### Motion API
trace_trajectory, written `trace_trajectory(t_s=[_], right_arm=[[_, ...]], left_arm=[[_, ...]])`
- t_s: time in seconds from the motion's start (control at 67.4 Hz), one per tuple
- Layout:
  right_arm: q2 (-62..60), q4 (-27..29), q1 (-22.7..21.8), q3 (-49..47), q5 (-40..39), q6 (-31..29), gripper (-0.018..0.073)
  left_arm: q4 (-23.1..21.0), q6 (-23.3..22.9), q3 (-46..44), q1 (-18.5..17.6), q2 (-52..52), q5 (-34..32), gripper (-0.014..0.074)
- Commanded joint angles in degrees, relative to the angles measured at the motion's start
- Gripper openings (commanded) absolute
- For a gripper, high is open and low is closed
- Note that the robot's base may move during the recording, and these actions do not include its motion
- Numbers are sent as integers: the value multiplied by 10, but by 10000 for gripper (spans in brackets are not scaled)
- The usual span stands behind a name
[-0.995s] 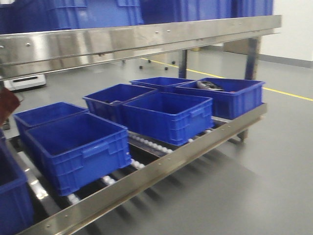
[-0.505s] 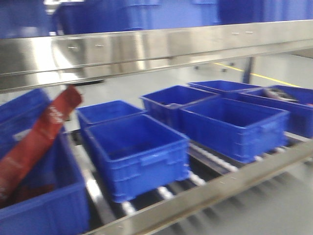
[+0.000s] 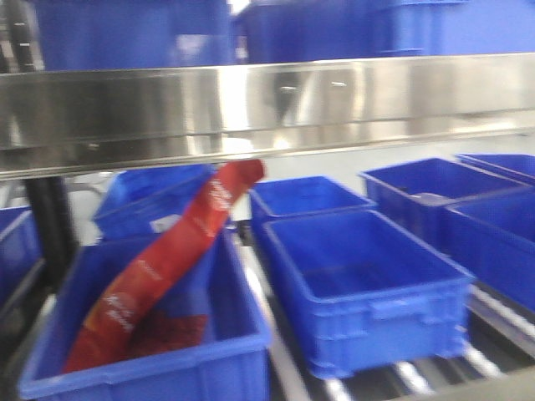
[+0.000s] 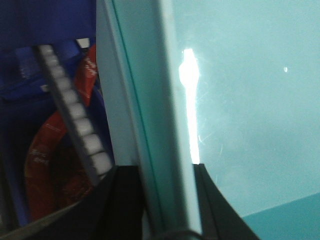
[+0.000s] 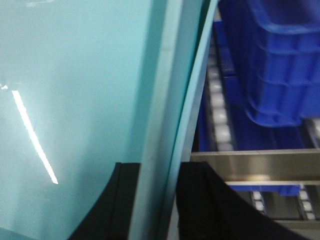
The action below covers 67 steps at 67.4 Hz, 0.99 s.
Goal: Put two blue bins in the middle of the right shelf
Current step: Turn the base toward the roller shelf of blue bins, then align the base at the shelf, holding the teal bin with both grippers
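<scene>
A pale cyan bin fills both wrist views: its smooth wall [image 4: 240,100] and thick rim in the left one, its wall [image 5: 75,75] in the right one. My left gripper [image 4: 167,200] is shut on the bin's rim, one black finger [image 4: 125,200] on each side of it. My right gripper [image 5: 160,200] is shut on a rim the same way. Whether a second pale bin sits with it cannot be told. In the front view the wide shiny steel rail of the shelf tier [image 3: 267,100] spans the picture. The pale bin and both grippers are out of that view.
Dark royal-blue ribbed bins [image 3: 368,284] stand on the lower roller tier, and more sit above the rail [image 3: 134,33]. A red bag [image 3: 167,267] leans in the near-left bin. A black upright [image 3: 50,225] stands at left. White rollers [image 4: 75,110] and a steel rail [image 5: 255,162] lie close to the grippers.
The front view has swung left along the rack. The bins have slid right in the picture, and the bin with the red bag has come in from the left edge.
</scene>
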Motion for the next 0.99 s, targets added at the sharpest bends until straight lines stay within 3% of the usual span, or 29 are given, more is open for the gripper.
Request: trace_trajectory(t_s=[0.0,0.98], right_arm=[[-7,-11,-1,-7,-40,-2,-162],[-7,-11,-1,-7,-43,-2,-162]], left_arm=[[-41,10,-10,-4,-14,-36,-111],[-41,10,-10,-4,-14,-36,-111]])
